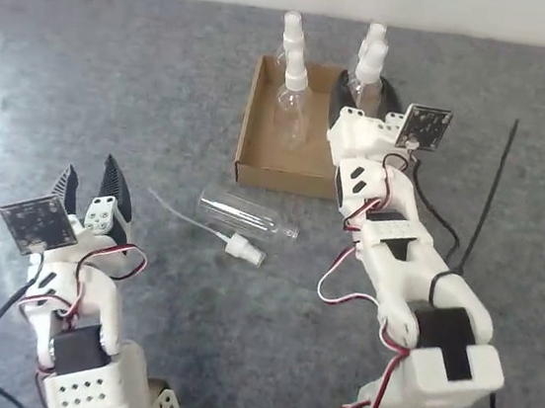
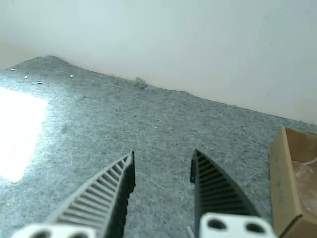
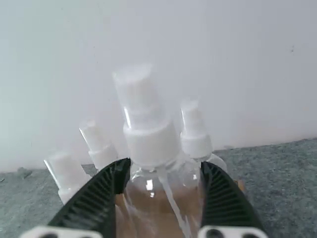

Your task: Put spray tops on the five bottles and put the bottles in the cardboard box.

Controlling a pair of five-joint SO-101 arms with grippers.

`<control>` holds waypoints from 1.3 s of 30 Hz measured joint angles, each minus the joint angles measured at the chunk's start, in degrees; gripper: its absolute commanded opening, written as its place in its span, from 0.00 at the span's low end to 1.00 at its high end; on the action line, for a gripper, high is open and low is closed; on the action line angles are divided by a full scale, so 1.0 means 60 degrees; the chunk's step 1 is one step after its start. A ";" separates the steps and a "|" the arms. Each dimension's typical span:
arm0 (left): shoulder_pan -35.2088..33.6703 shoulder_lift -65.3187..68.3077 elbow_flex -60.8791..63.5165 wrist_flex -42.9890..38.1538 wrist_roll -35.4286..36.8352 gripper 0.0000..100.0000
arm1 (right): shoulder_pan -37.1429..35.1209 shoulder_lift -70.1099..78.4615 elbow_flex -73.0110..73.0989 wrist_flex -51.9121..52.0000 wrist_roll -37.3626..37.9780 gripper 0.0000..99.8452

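The cardboard box (image 1: 257, 167) sits at the back of the table with several capped clear bottles standing in it. My right gripper (image 1: 366, 94) is over the box's right side, its fingers closed against the shoulders of one upright bottle (image 3: 148, 144) with a white spray top. Other capped bottles (image 3: 195, 131) (image 3: 96, 141) stand behind it. An uncapped clear bottle (image 1: 251, 214) lies on the table in front of the box, and a loose spray top (image 1: 245, 250) with its thin tube lies beside it. My left gripper (image 1: 91, 187) (image 2: 163, 156) hangs open and empty at the front left.
The table is a grey felt-like surface (image 1: 168, 82) with a white wall behind it. The box's corner (image 2: 285, 183) appears to the right of the left gripper. A black cable (image 1: 493, 191) runs along the right arm's side.
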 measured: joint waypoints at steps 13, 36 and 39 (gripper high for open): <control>0.0000 0.0000 0.0000 0.0000 -0.0015 0.17 | 0.0000 0.2110 -0.0659 -0.1656 0.0821 0.09; 0.0000 0.0000 0.0000 0.0000 -0.0015 0.17 | 0.0000 0.3634 -0.1626 -0.1744 0.0850 0.09; 0.0000 0.0000 0.0000 0.0000 -0.0015 0.17 | 0.0000 0.3663 -0.1700 -0.1744 0.0850 0.09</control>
